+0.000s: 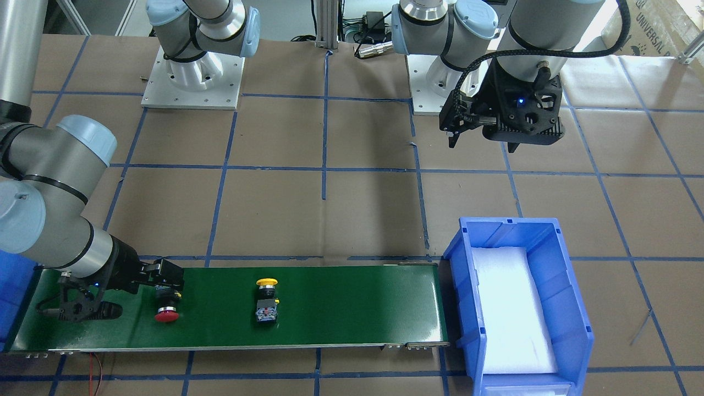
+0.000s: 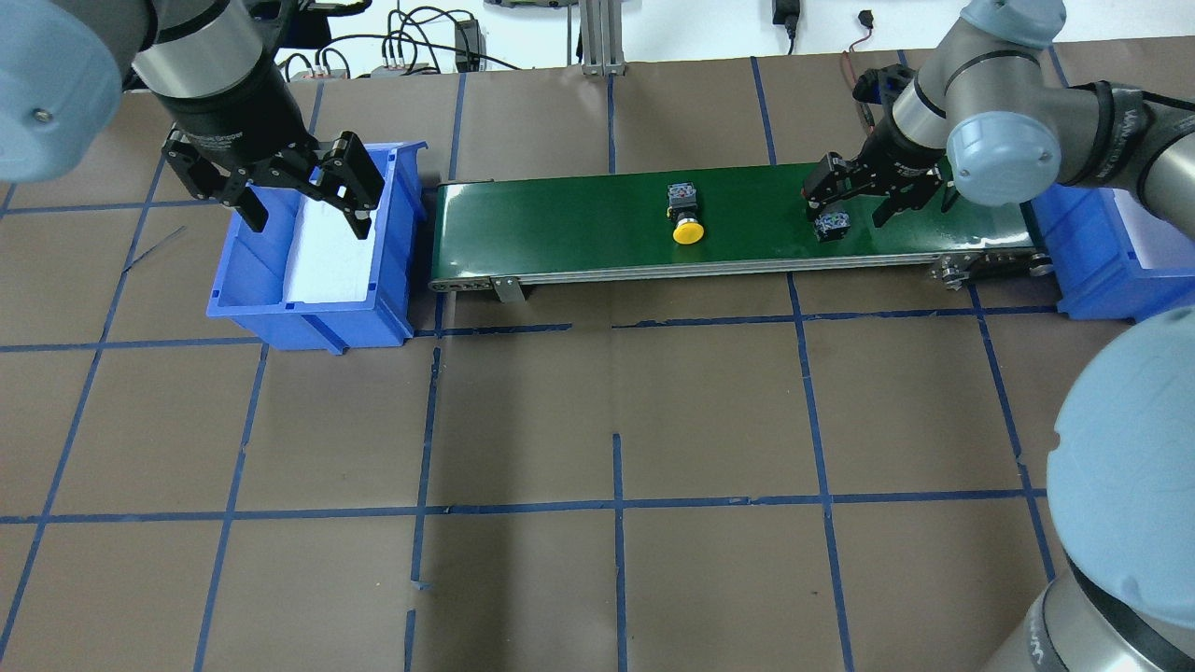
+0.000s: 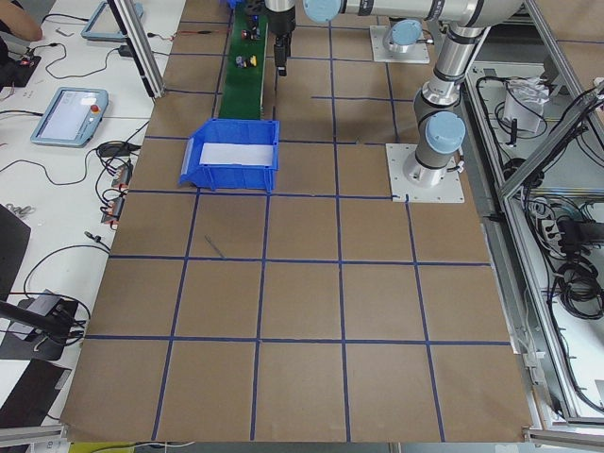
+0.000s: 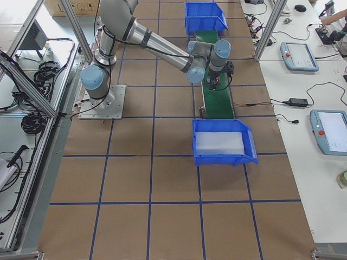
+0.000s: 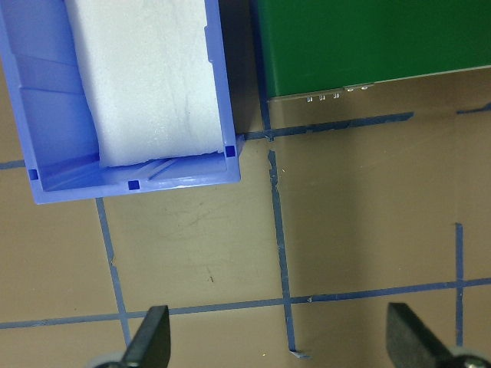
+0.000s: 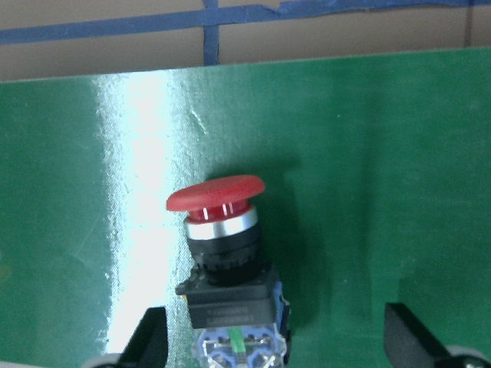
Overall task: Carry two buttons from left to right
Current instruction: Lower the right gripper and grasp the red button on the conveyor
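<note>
Red-capped button (image 6: 222, 253) lying on green belt (image 6: 383, 153), fingers (image 6: 149, 337) spread either side, blue tape (image 6: 230, 15) beyond.

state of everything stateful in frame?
red button: on its side on belt, ungripped
right end effector: open, straddling red button
yellow button: on its side, mid-belt
blue bin: foam-lined, no buttons
left end effector: open, empty, raised near blue bin
</note>
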### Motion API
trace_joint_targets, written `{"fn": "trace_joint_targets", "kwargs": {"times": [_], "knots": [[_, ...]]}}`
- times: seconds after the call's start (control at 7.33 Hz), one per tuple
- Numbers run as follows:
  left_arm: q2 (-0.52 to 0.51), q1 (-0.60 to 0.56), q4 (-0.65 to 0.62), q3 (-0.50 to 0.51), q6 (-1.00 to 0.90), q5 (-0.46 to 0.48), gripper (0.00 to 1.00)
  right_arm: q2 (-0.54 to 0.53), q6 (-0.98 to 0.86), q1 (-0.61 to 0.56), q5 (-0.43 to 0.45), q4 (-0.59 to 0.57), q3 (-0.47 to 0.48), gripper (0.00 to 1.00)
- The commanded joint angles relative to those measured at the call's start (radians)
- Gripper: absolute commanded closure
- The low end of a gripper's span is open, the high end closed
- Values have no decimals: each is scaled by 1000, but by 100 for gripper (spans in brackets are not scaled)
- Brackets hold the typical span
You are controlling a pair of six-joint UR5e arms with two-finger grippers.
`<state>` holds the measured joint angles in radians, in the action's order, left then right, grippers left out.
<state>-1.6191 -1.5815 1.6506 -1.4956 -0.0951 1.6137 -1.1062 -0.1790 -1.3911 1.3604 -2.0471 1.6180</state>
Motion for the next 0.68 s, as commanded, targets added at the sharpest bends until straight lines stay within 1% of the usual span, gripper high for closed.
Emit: {"fn": "trace_joint_targets", "kwargs": {"times": [0.0, 0.14, 0.41, 0.55], "knots": [[1, 0, 0, 0, 0, 0, 0, -12, -1, 1, 25, 34, 11, 0], [1, 0, 0, 0, 0, 0, 0, -12, -7, 0, 31, 28, 8, 13], [1, 0, 0, 0, 0, 0, 0, -8, -13, 0, 33, 31, -6, 46], [1, 0, 0, 0, 0, 0, 0, -9, -1, 0, 32, 33, -4, 76]]}}
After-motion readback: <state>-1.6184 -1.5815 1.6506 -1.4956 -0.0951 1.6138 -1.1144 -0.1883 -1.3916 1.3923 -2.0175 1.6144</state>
